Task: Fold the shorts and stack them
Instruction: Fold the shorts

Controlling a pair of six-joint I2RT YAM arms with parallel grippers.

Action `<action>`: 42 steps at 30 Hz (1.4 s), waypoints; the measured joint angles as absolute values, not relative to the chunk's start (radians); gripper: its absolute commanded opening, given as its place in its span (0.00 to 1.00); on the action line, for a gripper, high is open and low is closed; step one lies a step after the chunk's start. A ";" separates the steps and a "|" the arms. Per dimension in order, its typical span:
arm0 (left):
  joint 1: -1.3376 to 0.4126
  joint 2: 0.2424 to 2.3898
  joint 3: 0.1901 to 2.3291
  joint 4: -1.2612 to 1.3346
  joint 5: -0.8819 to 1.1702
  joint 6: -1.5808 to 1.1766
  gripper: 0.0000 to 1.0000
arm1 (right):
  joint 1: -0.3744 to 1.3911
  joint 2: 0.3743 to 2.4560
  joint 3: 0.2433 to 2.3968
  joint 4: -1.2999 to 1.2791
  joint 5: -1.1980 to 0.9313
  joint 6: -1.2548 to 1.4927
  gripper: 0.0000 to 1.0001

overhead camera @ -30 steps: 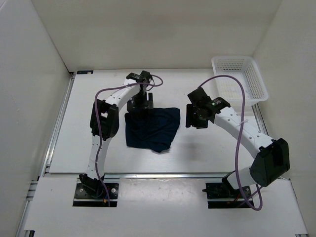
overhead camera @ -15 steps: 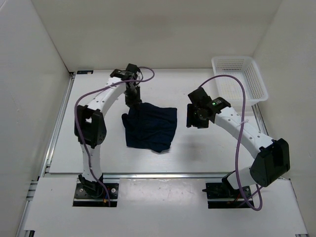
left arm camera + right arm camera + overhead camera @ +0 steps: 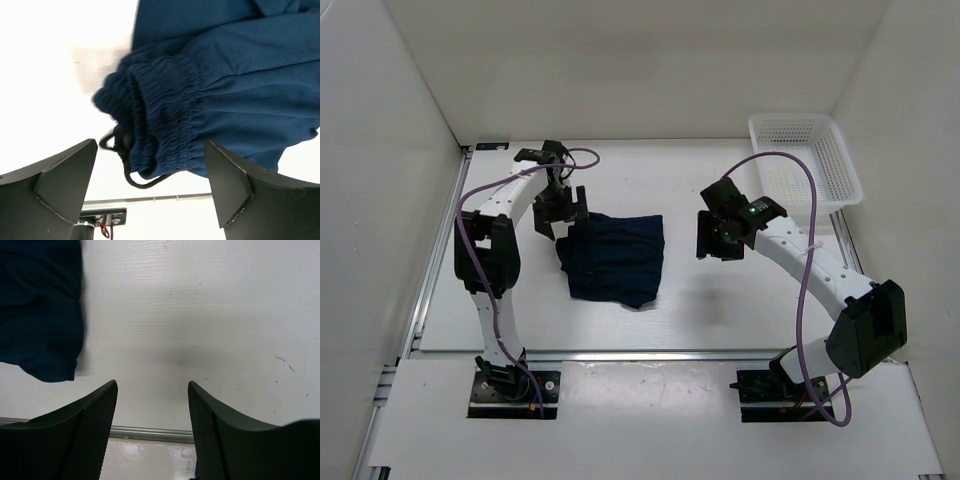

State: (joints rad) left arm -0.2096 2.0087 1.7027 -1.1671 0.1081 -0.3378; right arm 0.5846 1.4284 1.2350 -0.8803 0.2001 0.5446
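Navy shorts just beside and below the wide-spread, empty left gripper

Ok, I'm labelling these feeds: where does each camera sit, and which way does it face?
Top external: fixed above and behind the robot, looking down on the table; the left arm, right arm, left gripper and right gripper show.
Left wrist: on the left arm, facing down at the shorts' waistband; its two fingers show, spread apart.
Right wrist: on the right arm, facing down at bare table; its two fingers show, apart.
Shared: all three see the shorts.
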 measured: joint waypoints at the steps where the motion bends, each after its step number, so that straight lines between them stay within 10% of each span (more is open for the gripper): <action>1: -0.208 2.002 1.713 -1.177 0.094 -0.340 0.94 | 0.585 1.428 1.235 -0.881 0.200 0.545 0.58; 6: -0.220 1.879 1.726 -1.169 0.042 -0.358 0.40 | 0.630 1.443 1.241 -0.881 0.191 0.560 0.13; 12: -0.249 1.658 1.487 -1.068 0.061 -0.386 0.11 | 0.787 1.603 1.328 -0.821 0.146 0.575 0.11; 24: -0.245 1.864 1.288 -0.963 0.068 -0.397 0.18 | 0.812 2.026 1.460 -0.685 0.010 0.578 0.14; 31: -0.244 1.829 1.412 -1.019 0.031 -0.381 0.43 | 0.807 2.009 1.509 -0.724 0.059 0.577 0.57; 35: -0.237 1.749 1.458 -1.051 0.022 -0.374 0.79 | 0.796 1.878 1.493 -0.757 0.126 0.572 0.67; 42: -0.185 1.581 1.469 -1.107 0.018 -0.374 0.80 | 0.765 1.489 1.402 -0.781 0.324 0.575 0.94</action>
State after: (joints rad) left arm -0.1848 1.5810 1.4693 -1.1069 0.0177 -0.3744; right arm 0.7647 1.4887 1.4017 -0.7807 0.3244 0.5751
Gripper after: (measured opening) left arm 0.802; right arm 0.899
